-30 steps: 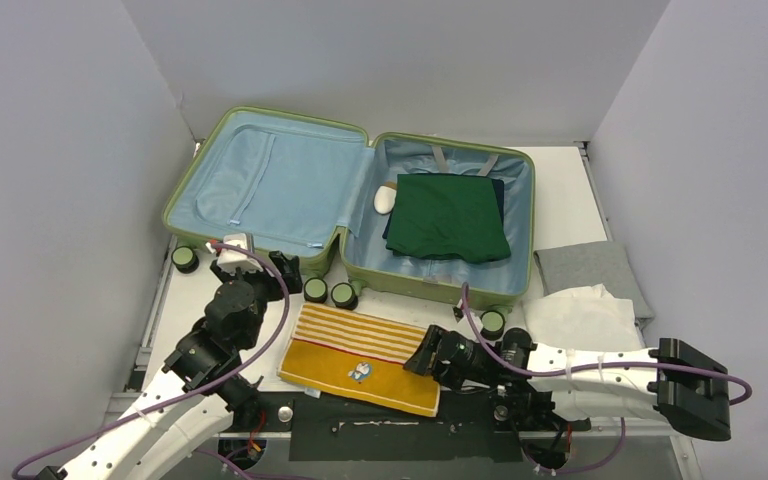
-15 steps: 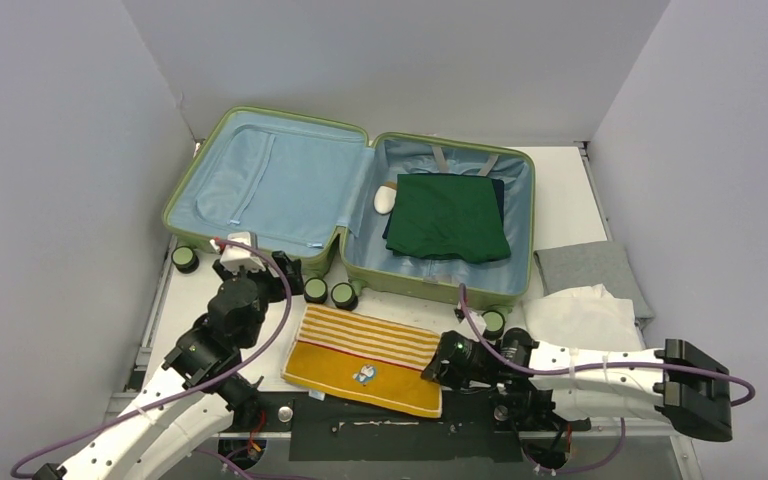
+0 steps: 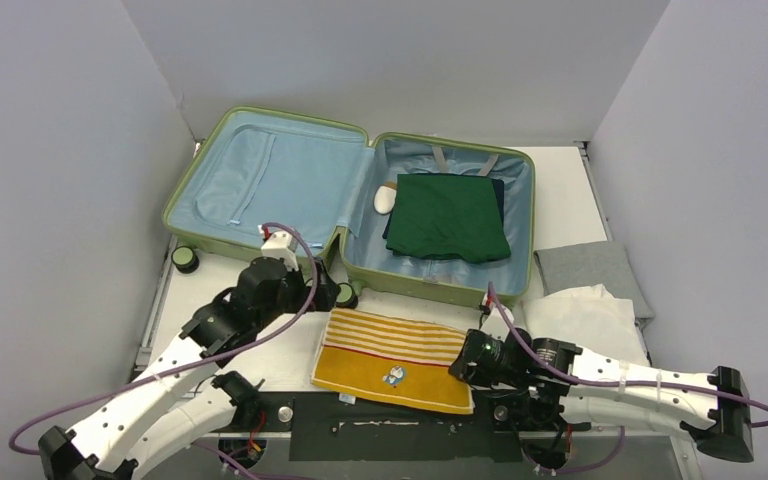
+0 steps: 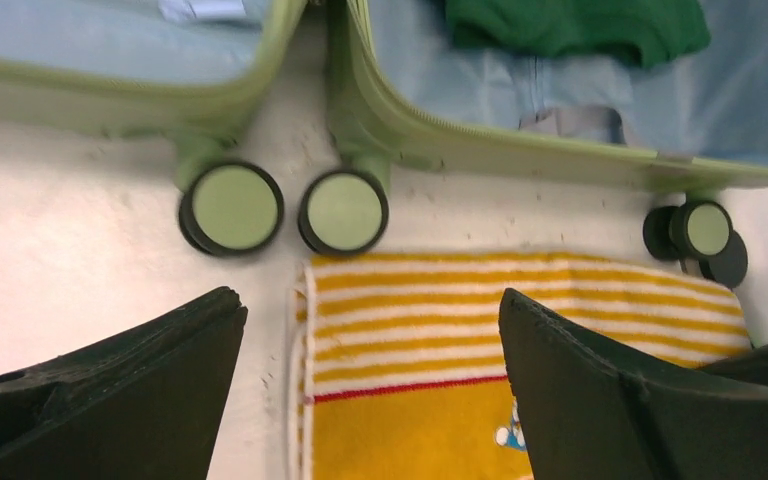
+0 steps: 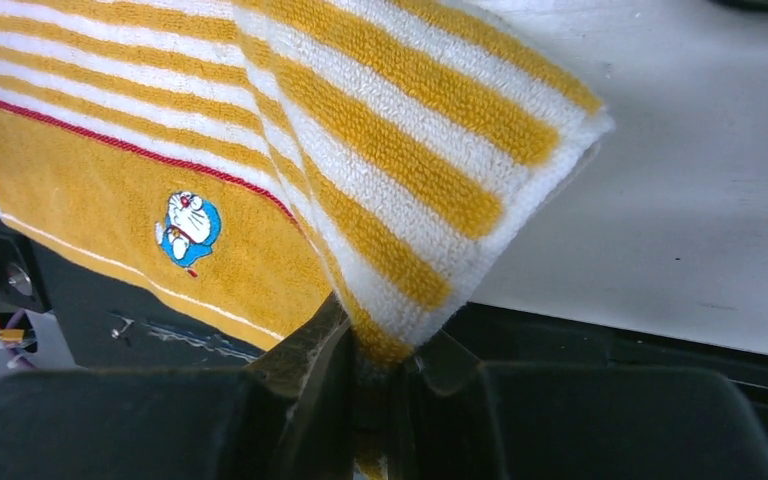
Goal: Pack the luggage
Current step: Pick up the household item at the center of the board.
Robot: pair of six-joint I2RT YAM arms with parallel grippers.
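The luggage (image 3: 260,185) lies open at the back of the table, a light-green shell with blue lining. Its right half holds a folded dark-green garment (image 3: 447,215) and a small white oval thing (image 3: 385,200). In front of it a yellow striped towel (image 3: 390,360) with a cartoon figure lies flat. My right gripper (image 3: 465,368) is shut on the towel's right corner (image 5: 400,260), jaws (image 5: 380,345) pinching the lifted fold. My left gripper (image 3: 325,295) hovers open over the towel's left edge (image 4: 305,340), fingers wide apart (image 4: 370,305), holding nothing.
The suitcase's wheels (image 4: 232,208) (image 4: 344,211) stand just beyond the towel's far edge. A folded grey cloth (image 3: 590,270) and a white cloth (image 3: 585,315) lie at the right of the table. The table's black front edge (image 5: 600,350) runs under the right gripper.
The right gripper shut on the towel's right corner and dragged the towel to the right. The left arm swung right to above the towel's left edge and opened wider.
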